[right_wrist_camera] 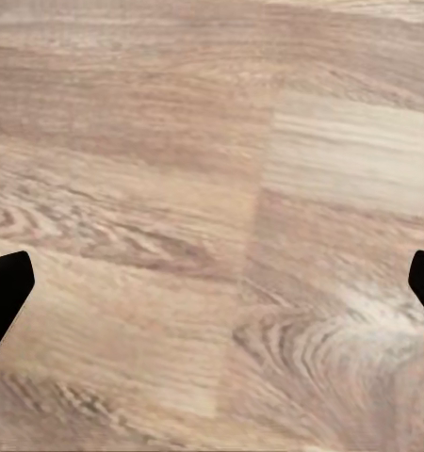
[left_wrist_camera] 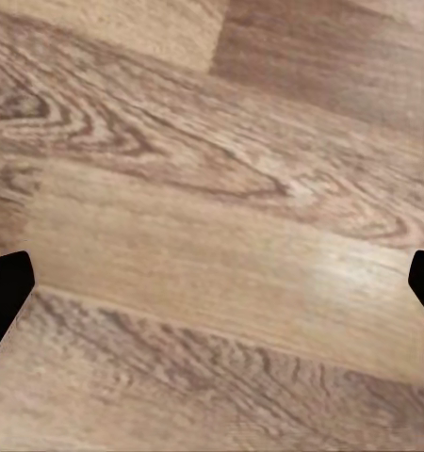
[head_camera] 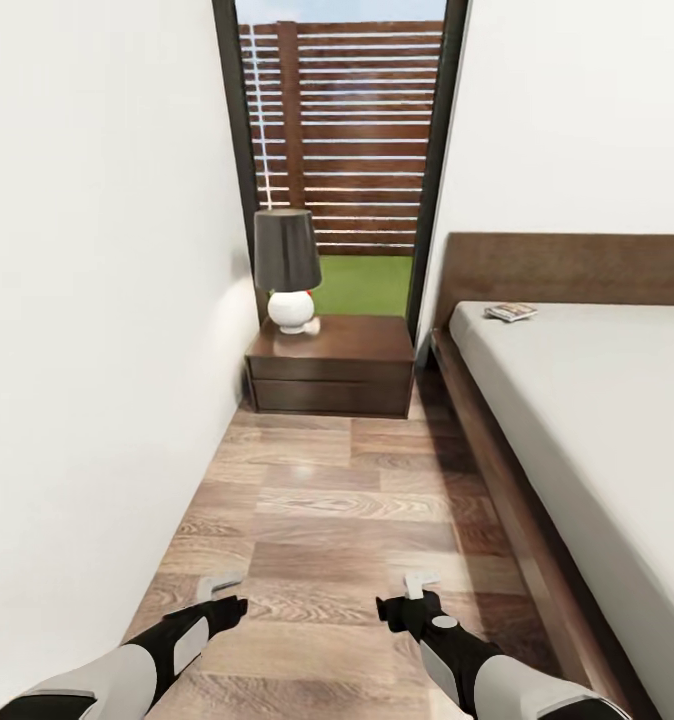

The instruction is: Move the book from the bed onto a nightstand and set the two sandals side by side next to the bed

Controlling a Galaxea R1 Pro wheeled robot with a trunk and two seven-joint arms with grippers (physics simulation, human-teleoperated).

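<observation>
Two empty pincers hang low over the pale plank floor in the aisle between the white wall and the bed. The left gripper and the right gripper each point forward and down. In both wrist views the dark fingertips sit at opposite edges of the picture with bare planks between them, so both sets of jaws stand wide apart and hold nothing.

Ahead of the pincers the aisle runs to the nightstand, a low dark cabinet against the window wall, well apart from both grippers. A lamp with a dark shade and white base takes up the side of its top farther from the bed; the half toward the bed looks free.

Farther off and to the right of the right gripper lies the book, flat on the grey mattress of the bed, close to the headboard and near the mattress edge that faces the aisle.

The step in hand appears to be the approach. It would go best by rolling straight up the aisle, stopping beside the headboard, then reaching with the right arm, which is nearer the book. A thin book lying flat likely needs a pinch at its overhanging or nearest edge.
</observation>
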